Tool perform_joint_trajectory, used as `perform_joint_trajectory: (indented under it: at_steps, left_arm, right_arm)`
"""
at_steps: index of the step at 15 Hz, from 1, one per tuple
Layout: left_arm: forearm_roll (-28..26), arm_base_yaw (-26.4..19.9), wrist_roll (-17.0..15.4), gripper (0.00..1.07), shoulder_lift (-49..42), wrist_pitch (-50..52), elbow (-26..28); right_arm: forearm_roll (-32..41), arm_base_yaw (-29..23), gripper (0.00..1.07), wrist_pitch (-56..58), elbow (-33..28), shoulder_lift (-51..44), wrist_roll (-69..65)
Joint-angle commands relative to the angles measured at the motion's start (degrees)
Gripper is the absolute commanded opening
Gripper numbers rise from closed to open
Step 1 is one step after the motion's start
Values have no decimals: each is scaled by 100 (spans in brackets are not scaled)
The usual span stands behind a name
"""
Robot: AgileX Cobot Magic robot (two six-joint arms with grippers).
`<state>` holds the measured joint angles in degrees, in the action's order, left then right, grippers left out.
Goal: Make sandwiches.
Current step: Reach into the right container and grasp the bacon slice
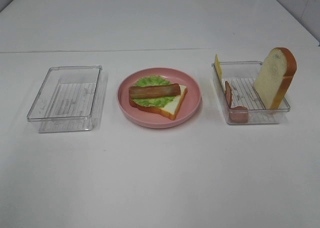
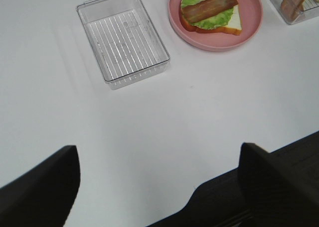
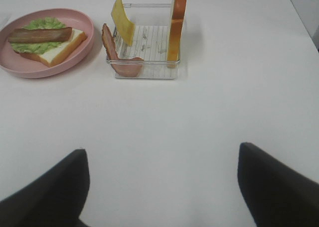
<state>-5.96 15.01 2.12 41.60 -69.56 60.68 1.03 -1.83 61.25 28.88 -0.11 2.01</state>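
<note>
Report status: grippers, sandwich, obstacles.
Left gripper and right gripper open, empty. Sandwich on pink plate: bread, lettuce, bacon strip; cheese, second bread slice in clear tray. Nothing blocking.

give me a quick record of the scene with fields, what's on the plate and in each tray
plate: bottom bread slice, lettuce, bacon strip on top
left tray: nothing seen inside
right tray: upright bread slice, cheese square, spare bacon
left fingers: open, holding nothing
right fingers: open, holding nothing
status: cheese and top slice not yet added
</note>
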Motion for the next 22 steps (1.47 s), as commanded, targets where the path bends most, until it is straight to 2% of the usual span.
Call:
perform_joint_trajectory:
  at_steps: [1, 5, 7, 8, 12, 14, 17, 19, 22]
  left_arm:
    - [0, 6, 149, 81, -1060, -241, -653]
    - [-23, 6, 143, 81, -2859, 63, -1816]
    - [-23, 6, 143, 81, -3541, 126, -2200]
    - [-23, 6, 143, 81, -4383, 218, -2510]
    - [-138, 6, 138, 81, -4251, 458, -2848]
    - [-241, 6, 143, 81, -4303, 837, -3100]
    - [-235, 6, 138, 81, -4303, 974, -3220]
    - [-223, 6, 149, 81, -4303, 974, -3220]
    - [-178, 6, 149, 81, -4303, 974, -3220]
  right_arm:
    - [40, 40, 78, -63, -17, -80, 34]
    - [40, 40, 78, -63, -17, -80, 34]
    - [40, 40, 78, -63, -17, -80, 34]
    - [29, 40, 78, -63, -17, -46, 34]
    - [-52, 40, 75, -762, 172, 567, 34]
    - [-46, 40, 75, -1599, 258, 1570, 34]
    - [23, 40, 75, -1937, 619, 2962, 34]
    - [29, 40, 75, -1925, 1169, 4263, 40]
    - [223, 29, 75, -1839, 1954, 5586, 80]
